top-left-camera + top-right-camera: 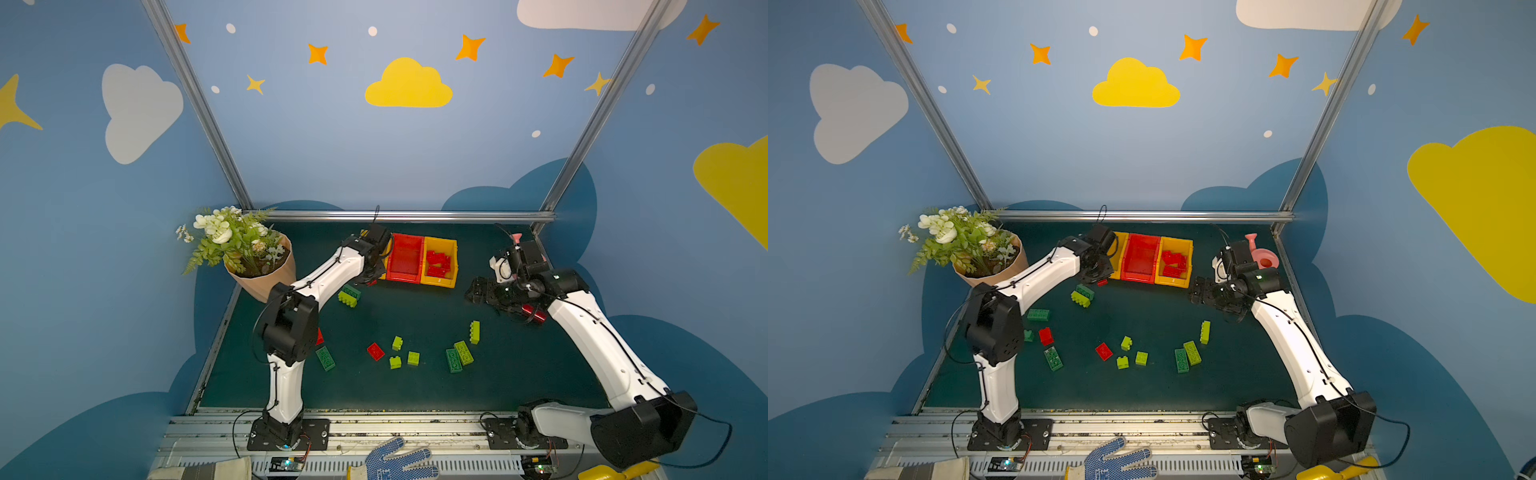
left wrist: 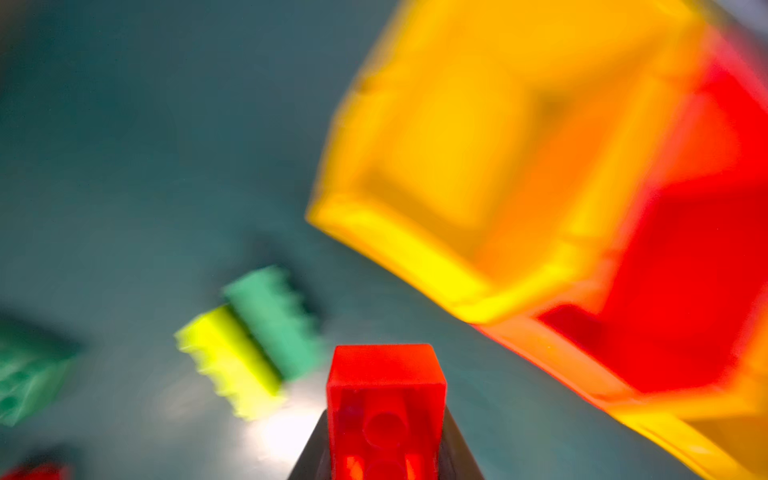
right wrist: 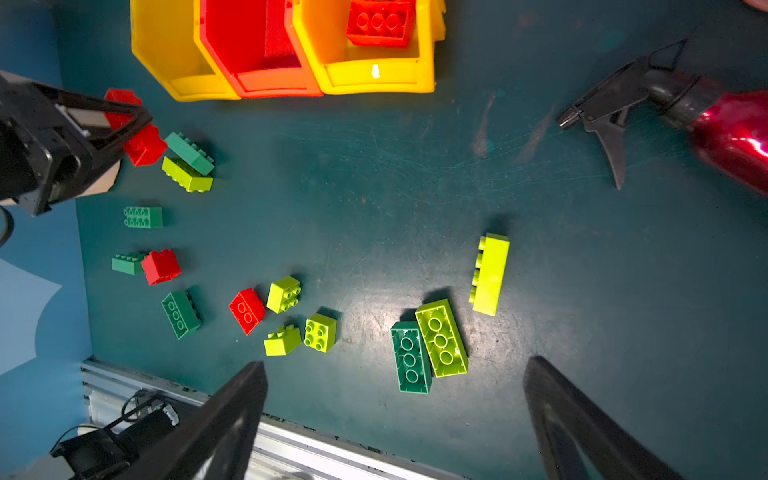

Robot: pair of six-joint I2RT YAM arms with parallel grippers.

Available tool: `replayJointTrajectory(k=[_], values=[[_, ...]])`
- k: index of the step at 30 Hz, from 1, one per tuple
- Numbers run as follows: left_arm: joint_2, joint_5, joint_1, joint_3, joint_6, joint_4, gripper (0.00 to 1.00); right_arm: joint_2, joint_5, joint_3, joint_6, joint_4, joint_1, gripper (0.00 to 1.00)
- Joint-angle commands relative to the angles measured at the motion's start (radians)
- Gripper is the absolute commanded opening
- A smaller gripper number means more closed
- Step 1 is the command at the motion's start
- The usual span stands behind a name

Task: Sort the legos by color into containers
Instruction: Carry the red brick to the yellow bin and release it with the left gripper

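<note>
My left gripper (image 2: 385,419) is shut on a red lego (image 2: 384,374) and hangs just in front of the left yellow container (image 2: 436,137); both top views show it there (image 1: 371,281). The three containers stand in a row at the back: yellow (image 1: 1119,253), red (image 1: 405,257), and yellow (image 1: 451,266) with several red legos (image 1: 438,262) in it. Loose legos lie on the mat: a lime and dark green pair (image 1: 349,294), a red one (image 1: 375,351), small lime ones (image 1: 413,358), and long green ones (image 1: 454,360). My right gripper (image 3: 392,365) is open and empty, right of the containers (image 1: 478,291).
A tan flowerpot (image 1: 262,274) with white flowers stands at the back left, beside the left arm. A pink watering can (image 1: 1262,257) sits in the back right corner. A red spray bottle (image 3: 731,137) lies under the right arm. A blue glove (image 1: 395,459) rests on the front rail.
</note>
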Motion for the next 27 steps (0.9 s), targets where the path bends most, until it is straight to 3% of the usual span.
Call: replayJointTrajectory(k=[1,7,9,16,17,20,22,24,27], values=[[0.147,0.068,-0.063,0.232,0.15,-0.065,0.26,-0.041,0.0,0.022,-0.026,-0.021,-0.025,0.95],[0.456,0.232,-0.128,0.741,0.29,-0.089,0.28,-0.097,0.018,0.003,-0.04,-0.058,-0.079,0.95],[0.524,0.285,-0.133,0.844,0.303,-0.069,0.28,-0.111,0.019,0.0,-0.042,-0.069,-0.095,0.95],[0.582,0.356,-0.133,0.832,0.282,0.108,0.33,-0.141,0.019,-0.016,-0.035,-0.089,-0.137,0.94],[0.587,0.364,-0.132,0.829,0.278,0.126,0.37,-0.143,0.019,-0.018,-0.034,-0.091,-0.141,0.95],[0.607,0.362,-0.133,0.83,0.262,0.166,0.77,-0.143,0.019,-0.015,-0.035,-0.095,-0.151,0.95],[0.621,0.354,-0.13,0.836,0.25,0.19,0.9,-0.14,0.018,-0.007,-0.034,-0.102,-0.156,0.95],[0.634,0.351,-0.123,0.856,0.238,0.199,0.97,-0.14,0.024,0.001,-0.036,-0.109,-0.16,0.94],[0.626,0.354,-0.118,0.874,0.239,0.2,0.97,-0.148,0.031,0.001,-0.034,-0.111,-0.165,0.95]])
